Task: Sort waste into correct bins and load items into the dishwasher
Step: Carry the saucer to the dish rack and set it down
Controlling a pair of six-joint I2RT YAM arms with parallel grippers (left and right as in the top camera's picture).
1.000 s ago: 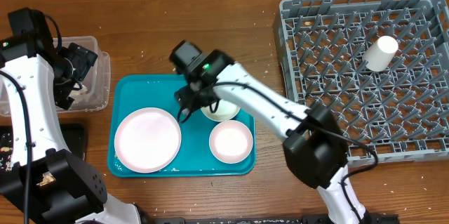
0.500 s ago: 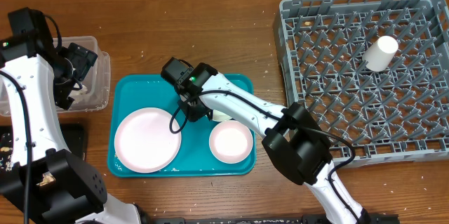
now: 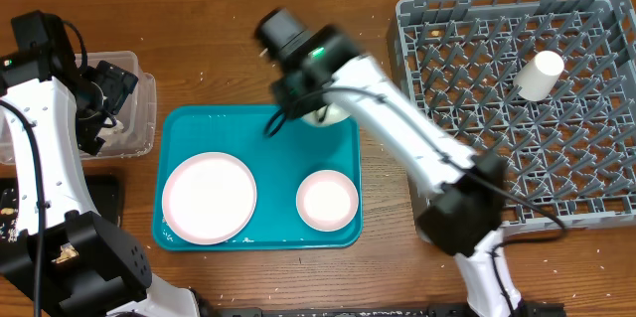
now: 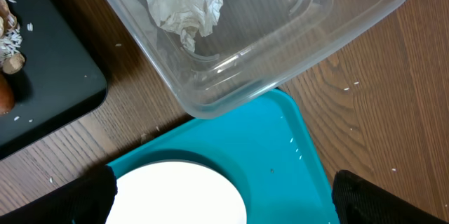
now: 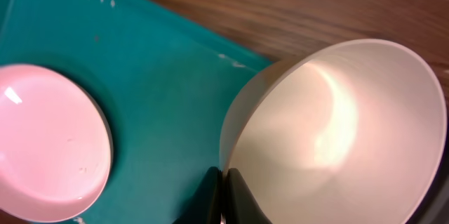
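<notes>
Nearest us, the pink plate (image 3: pixel 209 196) and small pink dish (image 3: pixel 327 201) sit on the teal tray (image 3: pixel 199 118), not yet loaded. Over its far edge our right gripper (image 5: pixel 223 182) pinches the tilted white bowl (image 5: pixel 337 126) by its rim. Our left gripper (image 4: pixel 224 196) gapes wide, holding nothing, beside the clear tub (image 4: pixel 337 34), which holds the wrapper (image 4: pixel 181 3). Crumbs (image 4: pixel 12 38) lie on the black tray (image 4: pixel 49 90). Farthest, the cup (image 3: pixel 538 75) lies in the grey rack (image 3: pixel 477 108). We find no readable writing.

Findings: the large tray (image 3: pixel 199 126) was teal. The plate (image 3: pixel 209 196) and the small dish (image 3: pixel 327 200) were pale pink; the bowl (image 5: pixel 337 126) and the cup (image 3: pixel 538 75) were white. The rack (image 3: pixel 447 49) was grey, patterned as a grid of pegs. The tub (image 4: pixel 295 34) was clear, the shallow tray (image 4: pixel 49 76) black, the table (image 3: pixel 199 19) brown woodgrain.
</notes>
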